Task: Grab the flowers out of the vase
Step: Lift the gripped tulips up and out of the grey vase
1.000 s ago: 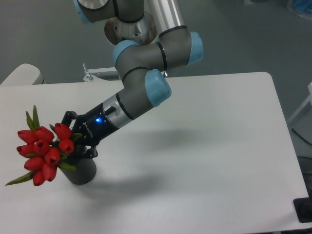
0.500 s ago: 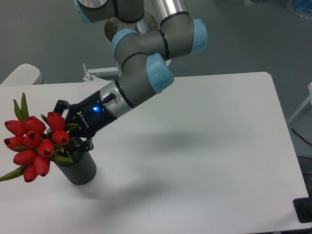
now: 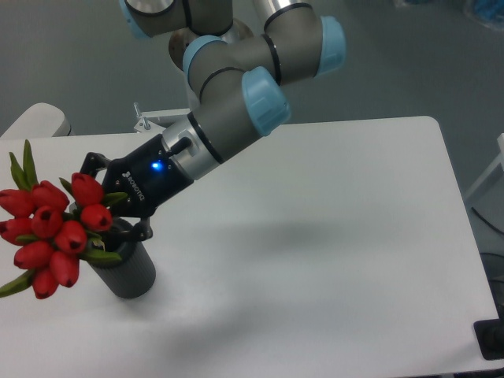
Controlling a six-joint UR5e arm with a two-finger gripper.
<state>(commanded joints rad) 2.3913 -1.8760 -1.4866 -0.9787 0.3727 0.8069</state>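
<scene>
The flowers (image 3: 49, 230), a tight bunch of red tulip buds with green leaves, lean out to the left over the table's left edge. My gripper (image 3: 108, 223) is shut on their stems just above the vase (image 3: 127, 272), its black fingers (image 3: 88, 161) reaching around the bunch from the right. The vase is a short dark grey cylinder standing upright on the white table (image 3: 315, 236). Buds and gripper hide the lower stems, so I cannot tell whether they still reach into the vase's mouth.
The arm's base (image 3: 209, 43) stands at the back of the table, with a small metal bracket (image 3: 143, 121) beside it. A white rounded object (image 3: 35, 120) lies beyond the far left corner. A black item (image 3: 491, 340) sits at the bottom right edge.
The gripper has moved up and to the left with the flowers in it, so the bunch sits higher and nearer the left edge. The vase has stayed in place.
</scene>
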